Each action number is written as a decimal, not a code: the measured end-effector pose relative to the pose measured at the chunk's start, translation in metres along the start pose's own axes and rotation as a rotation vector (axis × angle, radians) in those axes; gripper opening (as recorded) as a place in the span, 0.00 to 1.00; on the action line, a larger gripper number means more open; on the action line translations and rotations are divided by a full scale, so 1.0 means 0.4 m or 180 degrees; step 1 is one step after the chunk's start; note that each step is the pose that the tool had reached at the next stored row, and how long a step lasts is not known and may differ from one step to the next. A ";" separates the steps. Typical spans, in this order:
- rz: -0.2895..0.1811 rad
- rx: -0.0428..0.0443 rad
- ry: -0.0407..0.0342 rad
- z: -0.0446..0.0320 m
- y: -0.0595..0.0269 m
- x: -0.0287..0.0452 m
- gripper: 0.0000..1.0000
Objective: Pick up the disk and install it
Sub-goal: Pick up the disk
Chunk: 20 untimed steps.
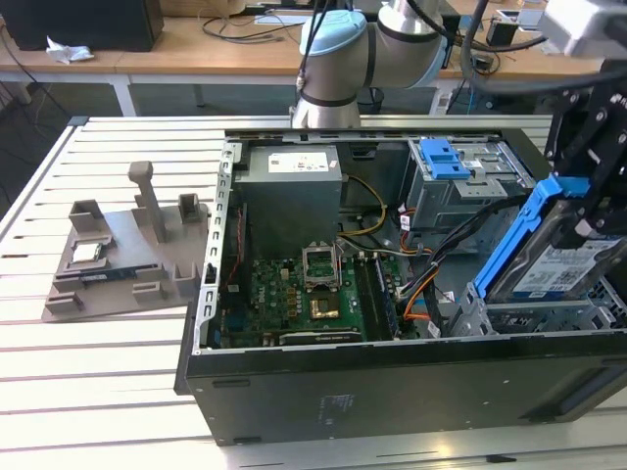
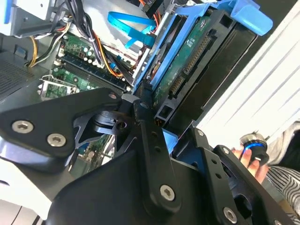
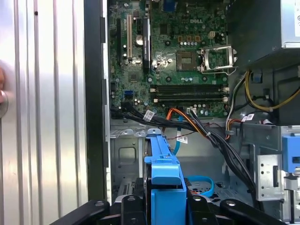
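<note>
Disk point(image 1: 549, 262) is clamped in my end effector point(image 1: 586, 201). The black fingers point(image 3: 129, 206) press on either side of its blue carrier bracket, and the label faces sideways, toward the exterior camera. I hold it steeply tilted, its lower end at the metal drive cage point(image 1: 509, 315) in the exterior view's right end of the open computer case point(image 1: 392, 392). My arm point(image 1: 338, 49) rises behind the case, and its wrist reaches across above that end. Inside the case lie the green motherboard point(image 1: 294, 304), bundled cables point(image 1: 426, 284) and the grey power supply point(image 1: 291, 196). The case rests on a white slatted surface point(image 1: 98, 392), beside a grey fixture tray point(image 1: 127, 255). Wooden desks point(image 1: 196, 44) stand behind.
</note>
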<state>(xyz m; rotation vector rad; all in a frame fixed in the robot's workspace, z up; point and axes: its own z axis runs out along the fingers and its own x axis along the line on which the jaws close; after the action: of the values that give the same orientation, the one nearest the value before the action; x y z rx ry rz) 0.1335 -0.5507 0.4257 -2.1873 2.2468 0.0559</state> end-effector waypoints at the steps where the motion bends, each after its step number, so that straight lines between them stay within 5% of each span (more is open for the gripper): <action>1: 0.0000 0.0000 -0.0001 -0.011 0.000 0.000 0.37; 15: 0.0000 0.0000 0.0000 -0.184 0.004 -0.005 0.37; 20: 0.0000 0.0000 0.0000 -0.188 0.004 -0.005 0.37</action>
<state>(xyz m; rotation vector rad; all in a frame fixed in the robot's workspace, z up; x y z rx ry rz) 0.1335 -0.5508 0.5011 -2.1873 2.2468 0.0560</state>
